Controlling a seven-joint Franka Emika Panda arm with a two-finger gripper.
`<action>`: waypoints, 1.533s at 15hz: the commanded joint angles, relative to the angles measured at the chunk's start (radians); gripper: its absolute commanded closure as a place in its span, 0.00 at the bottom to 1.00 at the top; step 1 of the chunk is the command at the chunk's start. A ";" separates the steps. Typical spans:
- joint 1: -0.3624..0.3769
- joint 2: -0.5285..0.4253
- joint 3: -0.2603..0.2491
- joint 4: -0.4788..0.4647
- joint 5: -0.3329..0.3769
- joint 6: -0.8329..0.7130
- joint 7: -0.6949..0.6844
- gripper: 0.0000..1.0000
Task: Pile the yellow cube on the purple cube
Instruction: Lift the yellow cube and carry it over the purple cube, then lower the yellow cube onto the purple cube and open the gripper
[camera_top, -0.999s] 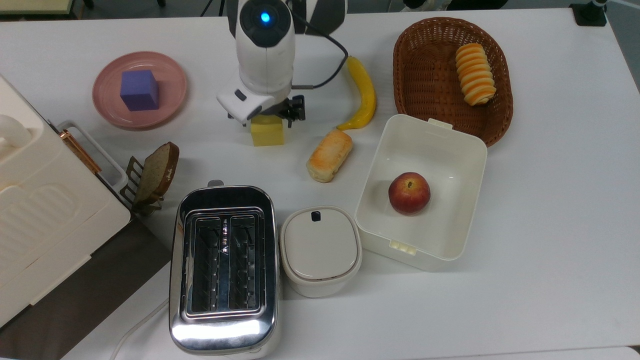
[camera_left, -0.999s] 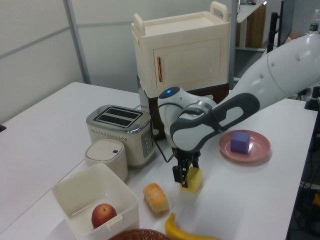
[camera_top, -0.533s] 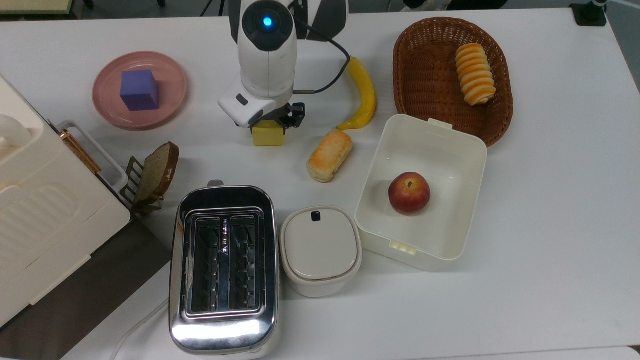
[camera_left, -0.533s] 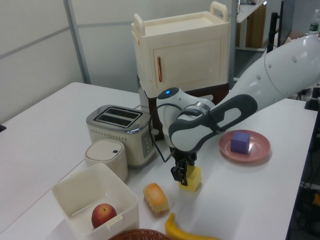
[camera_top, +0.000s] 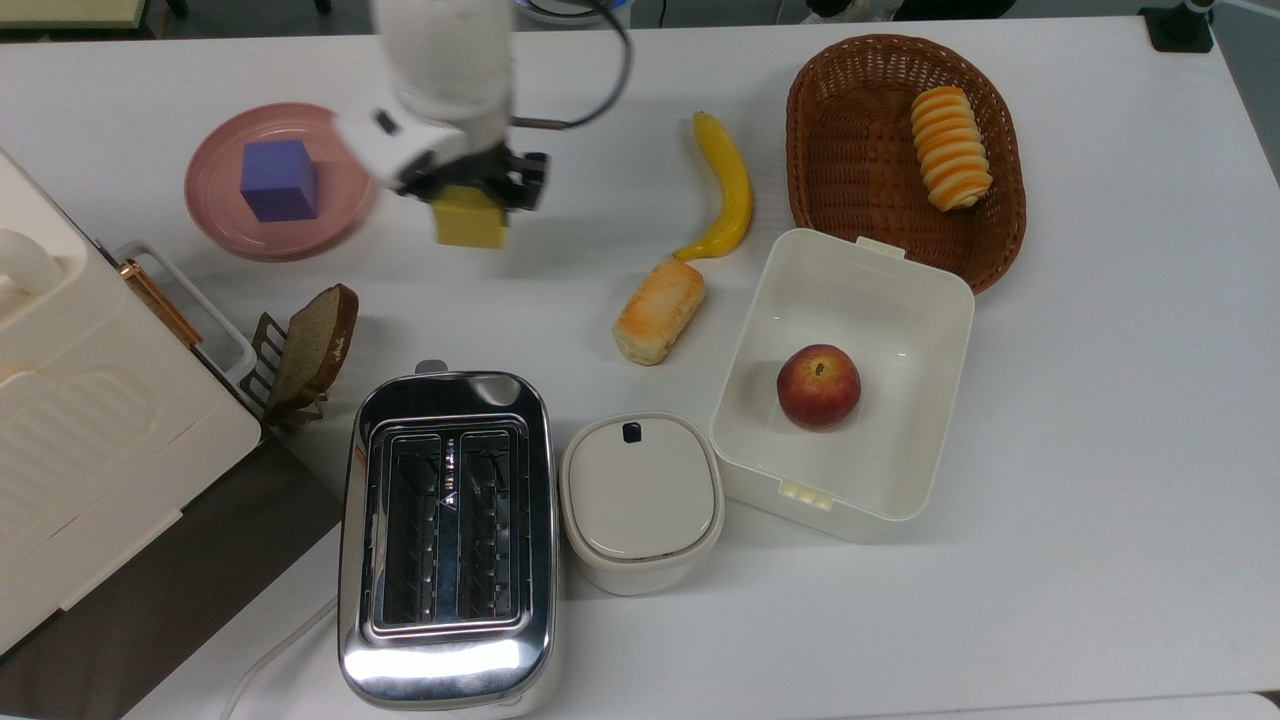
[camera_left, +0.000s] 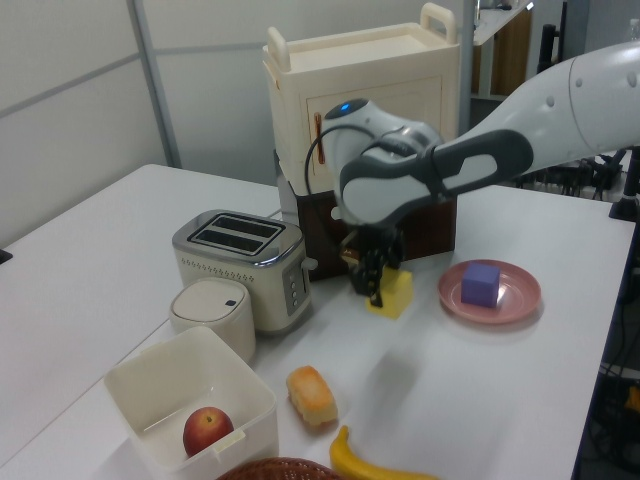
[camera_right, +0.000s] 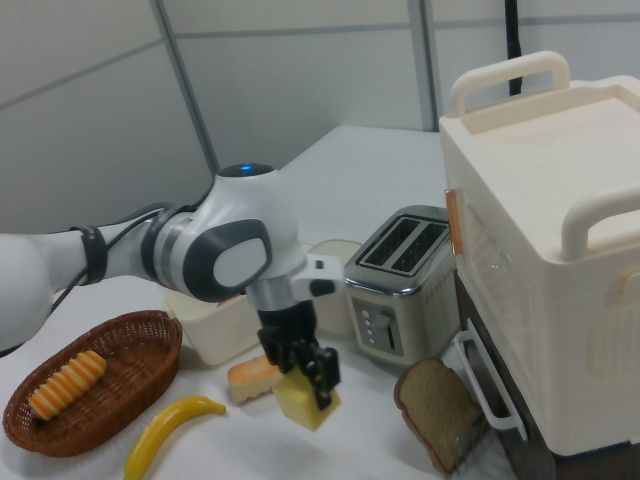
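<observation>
My fingers (camera_top: 470, 195) are clamped on the yellow cube (camera_top: 471, 222), which hangs tilted in my grip, lifted clear of the white table (camera_top: 1100, 400). In the top view it sits just right of the pink plate (camera_top: 345, 190), and the purple cube (camera_top: 279, 180) rests on that plate, apart from what I carry. The left view shows the yellow cube (camera_left: 393, 294) in the air between the toaster (camera_left: 240, 265) and the plate. The banana (camera_top: 728, 190) lies on the table toward the top view's right.
</observation>
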 joint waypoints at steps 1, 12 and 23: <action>-0.053 -0.029 -0.086 0.010 0.048 -0.032 -0.143 0.79; -0.226 -0.032 -0.180 -0.033 0.145 -0.031 -0.499 0.77; -0.269 -0.014 -0.180 -0.078 0.147 0.020 -0.565 0.19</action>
